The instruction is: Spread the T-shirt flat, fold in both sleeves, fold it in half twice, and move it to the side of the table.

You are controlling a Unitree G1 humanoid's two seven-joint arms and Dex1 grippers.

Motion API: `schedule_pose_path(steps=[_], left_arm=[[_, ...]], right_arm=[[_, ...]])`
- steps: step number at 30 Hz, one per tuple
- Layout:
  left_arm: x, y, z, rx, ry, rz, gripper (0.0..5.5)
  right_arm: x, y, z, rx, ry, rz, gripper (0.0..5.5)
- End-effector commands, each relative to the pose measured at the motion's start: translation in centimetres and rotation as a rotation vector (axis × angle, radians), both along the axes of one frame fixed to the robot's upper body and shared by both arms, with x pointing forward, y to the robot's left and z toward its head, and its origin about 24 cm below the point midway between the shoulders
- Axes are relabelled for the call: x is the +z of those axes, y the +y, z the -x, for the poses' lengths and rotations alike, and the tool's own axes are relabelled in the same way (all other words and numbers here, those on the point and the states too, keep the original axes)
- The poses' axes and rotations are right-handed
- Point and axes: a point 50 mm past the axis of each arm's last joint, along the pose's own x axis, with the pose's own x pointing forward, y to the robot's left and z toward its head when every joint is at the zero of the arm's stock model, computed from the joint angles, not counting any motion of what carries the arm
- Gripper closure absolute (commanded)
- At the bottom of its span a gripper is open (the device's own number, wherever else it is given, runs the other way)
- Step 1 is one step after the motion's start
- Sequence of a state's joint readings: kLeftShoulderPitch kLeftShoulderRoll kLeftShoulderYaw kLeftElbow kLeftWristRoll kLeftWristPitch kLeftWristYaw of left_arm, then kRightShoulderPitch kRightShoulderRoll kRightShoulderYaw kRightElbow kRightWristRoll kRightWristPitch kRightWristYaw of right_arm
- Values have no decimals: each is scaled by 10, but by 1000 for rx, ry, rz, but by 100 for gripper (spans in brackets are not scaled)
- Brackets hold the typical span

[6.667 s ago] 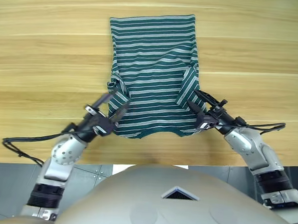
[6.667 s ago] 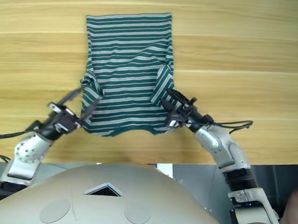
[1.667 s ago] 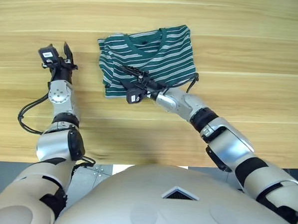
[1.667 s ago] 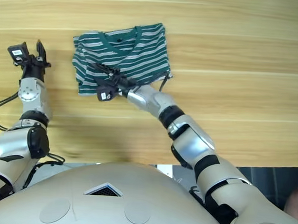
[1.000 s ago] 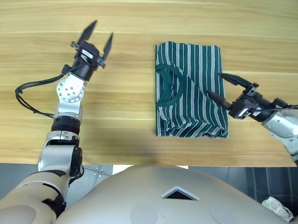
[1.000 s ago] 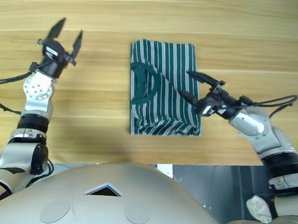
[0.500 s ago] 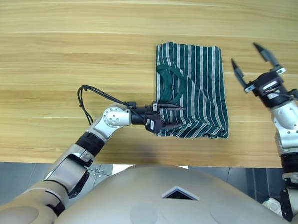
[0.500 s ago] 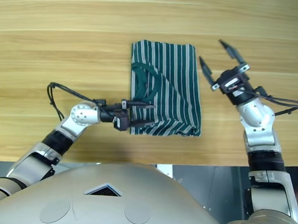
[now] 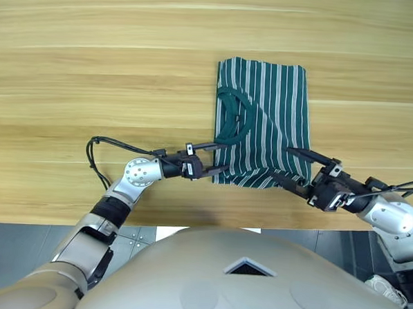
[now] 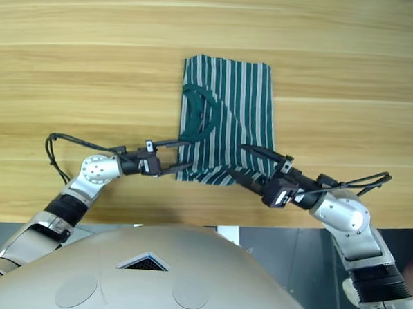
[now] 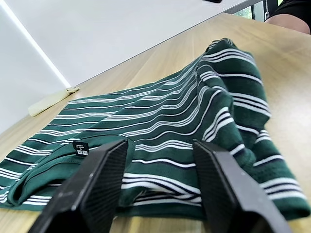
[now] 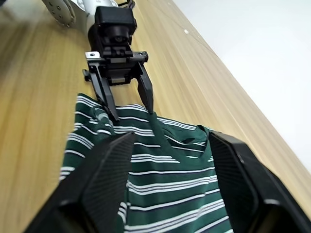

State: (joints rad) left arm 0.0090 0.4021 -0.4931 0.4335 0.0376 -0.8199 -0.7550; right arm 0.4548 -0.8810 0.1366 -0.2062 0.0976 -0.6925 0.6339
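The T-shirt (image 9: 271,109), dark green with thin white stripes, lies folded into an upright rectangle on the wooden table (image 9: 93,65), toward 2 o'clock from the middle of the head view. Its stripes run from 12 to 6 o'clock. The collar (image 9: 229,117) curves along its 9 o'clock edge, and the hem at 6 o'clock is slightly rumpled.

The left arm (image 9: 140,173) lies low over the table and comes in from 8 o'clock. Its forearm points toward 3 o'clock. The left gripper (image 9: 220,157) sits at the shirt's 7 o'clock corner with its fingers (image 11: 97,184) spread apart. The fabric edge lies between them and they grip nothing.

The right arm (image 9: 390,216) comes in from 4 o'clock, pointing toward 9 o'clock. The right gripper (image 9: 282,164) is at the shirt's 5 o'clock corner. Its fingers (image 12: 104,179) are also wide apart, straddling the hem. Whether the tips of either gripper touch the cloth cannot be told.
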Motion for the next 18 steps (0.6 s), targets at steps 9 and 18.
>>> schedule_pose_path(steps=[9,18], left_arm=[[-30,11,34,-8,174,-88,303],[-32,16,36,11,189,-101,303]], right_arm=[[-63,-12,-15,-93,212,88,267],[-79,-10,9,31,280,150,267]])
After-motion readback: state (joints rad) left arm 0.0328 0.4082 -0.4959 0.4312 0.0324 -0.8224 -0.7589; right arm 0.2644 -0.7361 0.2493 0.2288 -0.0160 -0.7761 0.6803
